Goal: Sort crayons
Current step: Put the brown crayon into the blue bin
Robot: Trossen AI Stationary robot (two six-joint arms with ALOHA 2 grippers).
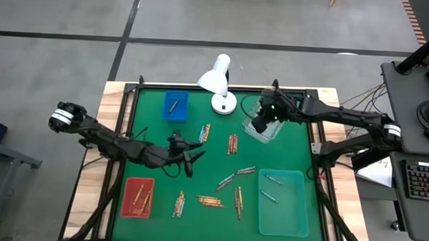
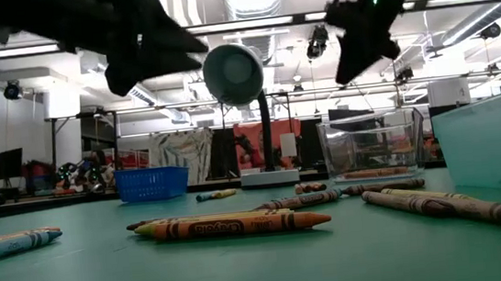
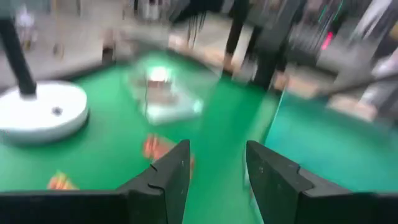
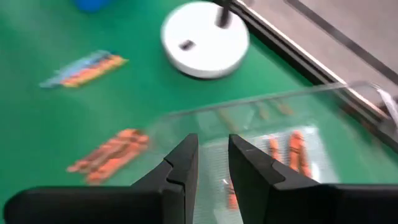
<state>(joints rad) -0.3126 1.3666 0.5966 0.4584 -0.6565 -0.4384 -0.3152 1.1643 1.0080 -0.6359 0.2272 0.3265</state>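
A: Right, the right gripper (image 1: 260, 123) hangs over the clear tray (image 1: 263, 129) near the lamp (image 1: 219, 81) at the far side of the green tabletop (image 1: 292, 148). In its wrist view the fingers (image 4: 180, 163) stand a narrow gap apart with nothing between them, and orange crayons lie in that tray below.

B: And the left gripper (image 1: 192, 154)?

A: Mid-tabletop, above the mat, fingers (image 3: 176, 171) spread, nothing held.

B: Where are the crayons (image 1: 232, 143)?

A: Scattered in small clusters across the middle of the mat: one bunch beside the lamp base, others toward the near edge. A few sit sorted already: one in the blue tray (image 1: 175, 106), some in the red tray (image 1: 137, 197), two in the teal tray (image 1: 284, 203).

B: The low view?

A: Crayons lying flat up close, both arms hanging above.
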